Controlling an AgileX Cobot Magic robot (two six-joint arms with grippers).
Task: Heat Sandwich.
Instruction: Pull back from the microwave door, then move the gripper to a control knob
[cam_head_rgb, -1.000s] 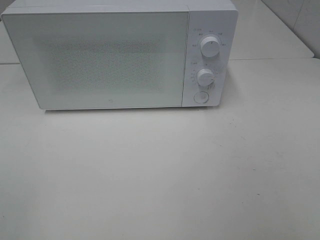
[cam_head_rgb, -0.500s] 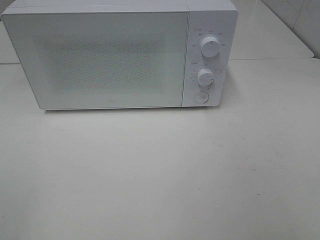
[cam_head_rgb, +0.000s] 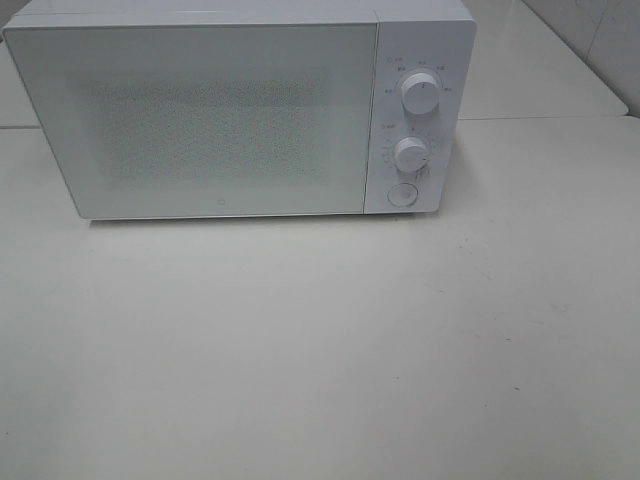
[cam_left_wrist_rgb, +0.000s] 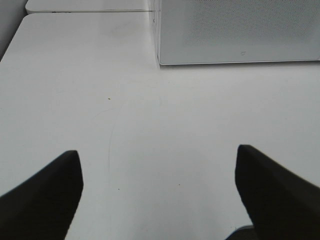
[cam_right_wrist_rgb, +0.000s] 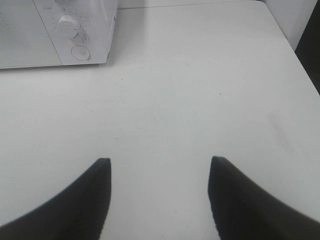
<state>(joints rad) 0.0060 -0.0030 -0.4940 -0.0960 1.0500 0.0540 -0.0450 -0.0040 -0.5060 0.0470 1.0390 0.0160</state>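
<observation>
The sandwich does not show in any view: it is not on the table (cam_head_rgb: 320, 350), and no plate is there either. It may be inside the microwave (cam_head_rgb: 240, 110), but the door (cam_head_rgb: 200, 120) is shut and its dotted window shows nothing behind it, so I cannot tell.

The microwave stands at the far side of the table. On its panel, to the right of the door, are an upper knob (cam_head_rgb: 421, 93), a lower knob (cam_head_rgb: 411, 154) and a round button (cam_head_rgb: 402, 195) under them. How the knobs are set is too small to read.

The left gripper (cam_left_wrist_rgb: 157, 152) hangs over the bare table in front of the door, its jaws wide apart and holding nothing. The right gripper (cam_right_wrist_rgb: 158, 161) hangs over the table in front of the panel side, also spread apart and holding nothing. Neither one touches the microwave, and the high camera sees neither arm.

My judgement is that either the task has not begun, or the sandwich is already shut inside. Nothing shows which part is done.
</observation>
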